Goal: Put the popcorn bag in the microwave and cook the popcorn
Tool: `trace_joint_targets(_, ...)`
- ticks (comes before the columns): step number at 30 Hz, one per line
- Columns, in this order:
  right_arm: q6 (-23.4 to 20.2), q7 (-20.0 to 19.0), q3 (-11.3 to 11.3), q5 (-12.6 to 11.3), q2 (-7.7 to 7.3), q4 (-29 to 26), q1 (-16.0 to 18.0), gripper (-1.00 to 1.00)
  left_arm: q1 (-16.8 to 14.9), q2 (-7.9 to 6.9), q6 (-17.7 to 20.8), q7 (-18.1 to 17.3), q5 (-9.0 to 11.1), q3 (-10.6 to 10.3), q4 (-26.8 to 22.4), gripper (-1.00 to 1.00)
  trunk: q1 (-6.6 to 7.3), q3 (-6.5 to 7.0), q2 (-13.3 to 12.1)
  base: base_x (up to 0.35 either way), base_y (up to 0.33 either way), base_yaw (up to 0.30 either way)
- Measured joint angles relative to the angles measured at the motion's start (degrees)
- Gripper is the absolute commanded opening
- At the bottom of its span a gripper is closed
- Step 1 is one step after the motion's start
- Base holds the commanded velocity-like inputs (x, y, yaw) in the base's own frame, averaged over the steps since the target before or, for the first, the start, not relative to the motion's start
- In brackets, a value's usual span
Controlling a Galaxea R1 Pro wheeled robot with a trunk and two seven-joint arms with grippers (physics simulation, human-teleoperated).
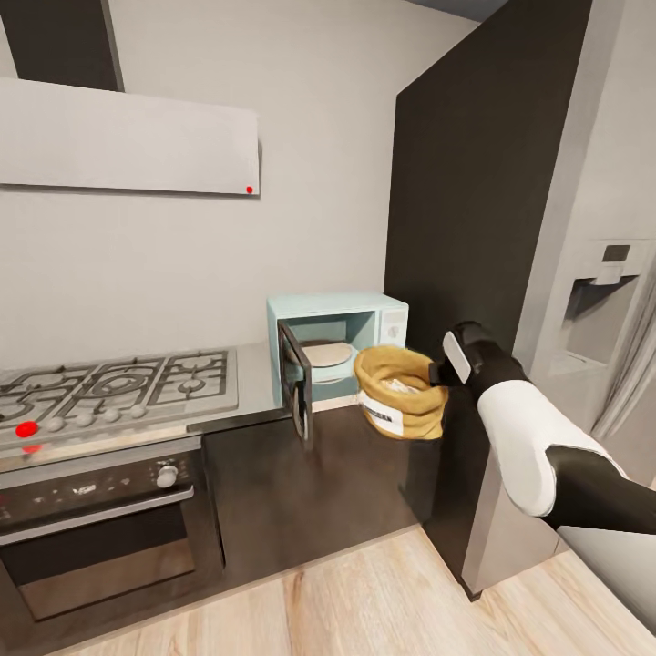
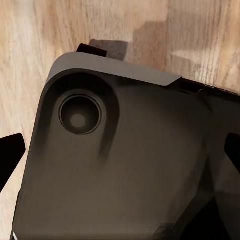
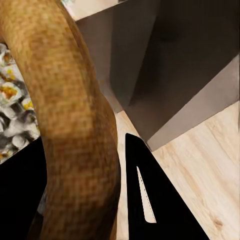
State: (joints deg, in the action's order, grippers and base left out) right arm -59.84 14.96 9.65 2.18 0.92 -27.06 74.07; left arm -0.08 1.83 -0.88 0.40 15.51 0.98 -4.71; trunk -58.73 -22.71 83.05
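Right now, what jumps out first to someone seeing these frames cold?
The golden-tan popcorn bag hangs in mid-air in front of the open mint-blue microwave, its rolled rim pinched by the right hand. The microwave door swings out over the dark cabinets, showing the pale turntable inside. The right wrist view shows the bag's rim held between the dark fingers.

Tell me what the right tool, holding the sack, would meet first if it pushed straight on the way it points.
Probably the pale mint-blue boxy microwave: the right tool grips the golden-tan cloth popcorn sack by its rim, pointing toward the open cavity. The sack would likely touch first; depth is unclear.
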Motion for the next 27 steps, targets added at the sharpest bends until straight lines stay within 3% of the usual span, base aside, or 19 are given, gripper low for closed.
trace_joint_targets(3, 0.0, 0.1, 0.0, -0.1, -0.04, -3.5, 0.0, -1.00, 0.0, 0.00, 0.0, 0.0, 0.0, 0.0, 0.0, 1.00, 0.00, 0.00, 0.0, 0.000, 0.000, 0.000)
trace_joint_targets(8, 0.0, 0.2, 0.0, -0.2, -0.04, -4.0, 0.0, -1.00, 0.0, 0.00, 0.0, 0.0, 0.0, 0.0, 0.0, 1.00, 0.00, -0.01, 0.0, 0.000, 0.000, 0.000)
trace_joint_targets(11, 0.0, 1.0, 0.0, -0.3, 0.02, -3.1, 0.6, -1.00, 0.0, 0.00, 0.0, 0.0, 0.0, 0.0, 0.0, 1.00, 0.00, 0.00, 0.0, 0.000, 0.000, 0.000)
trace_joint_targets(16, 0.0, 2.6, 0.1, -0.6, 1.21, 4.6, 6.4, -1.00, 0.0, 0.00, 0.0, 0.0, 0.0, 0.0, 0.0, 1.00, 0.00, 0.00, 0.0, 0.000, 0.000, 0.000)
trace_joint_targets(27, 0.0, 2.1, 0.6, -1.1, 1.31, 4.9, 7.1, -1.00, 0.0, 0.00, 0.0, 0.0, 0.0, 0.0, 0.0, 1.00, 0.00, -0.01, 0.0, 0.000, 0.000, 0.000)
